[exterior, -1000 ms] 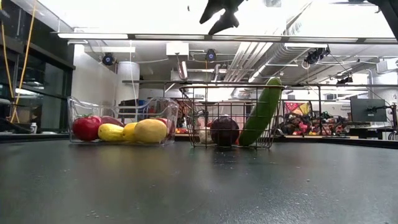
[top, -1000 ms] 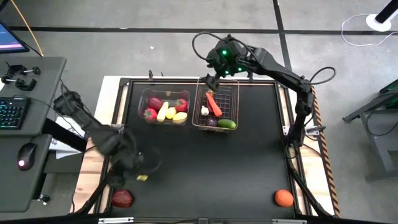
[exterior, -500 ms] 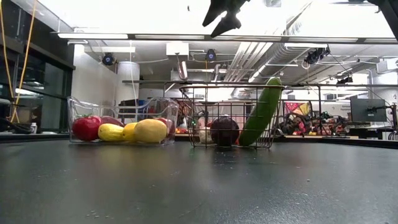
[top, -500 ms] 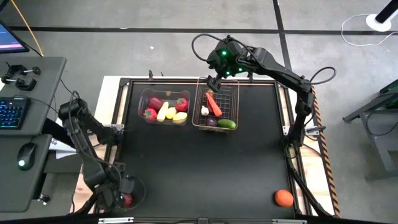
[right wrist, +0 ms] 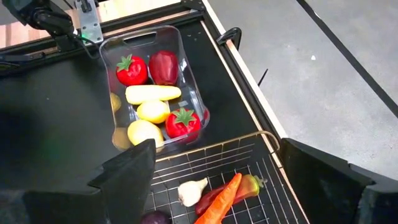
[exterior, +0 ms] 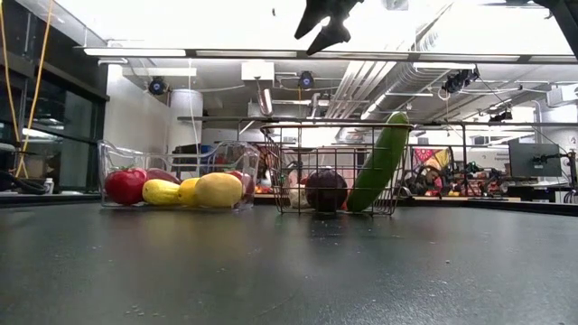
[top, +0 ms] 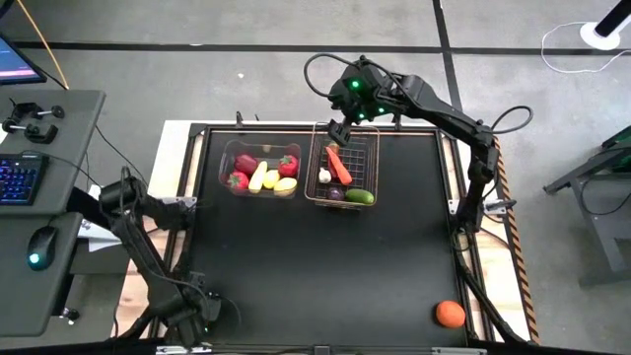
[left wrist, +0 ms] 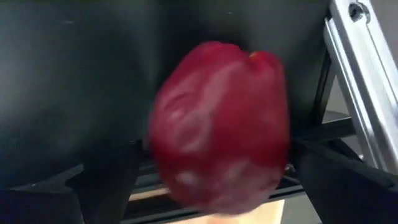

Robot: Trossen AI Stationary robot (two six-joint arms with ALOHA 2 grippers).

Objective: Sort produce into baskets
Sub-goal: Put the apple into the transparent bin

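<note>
While the left claw (top: pixel 202 314) sits low at the near left corner of the counter (top: pixel 315 266), its fingers spread wide on either side of a red apple (left wrist: pixel 221 127), the fruit is not yet gripped — it fills the left wrist view, between the fingers. Judging by its glossy skin, the apple looks hard, light and a bit slippery; a hold across its widest part, square through the middle, should keep it from squirting out. Its rounded form has no clear long axis. Alone at the near right corner lies an orange (top: pixel 451 314), round too, best taken across the middle. Farther back, the clear bin (top: pixel 225 158) holds red and yellow fruit, and just beside it the wire basket (top: pixel 375 168) holds a carrot (top: pixel 338 166), lying front to back, and a cucumber (exterior: pixel 379 162), leaning against the mesh. Above the basket's far edge the right claw (top: pixel 338 128) hovers, fingers apart and empty.
</note>
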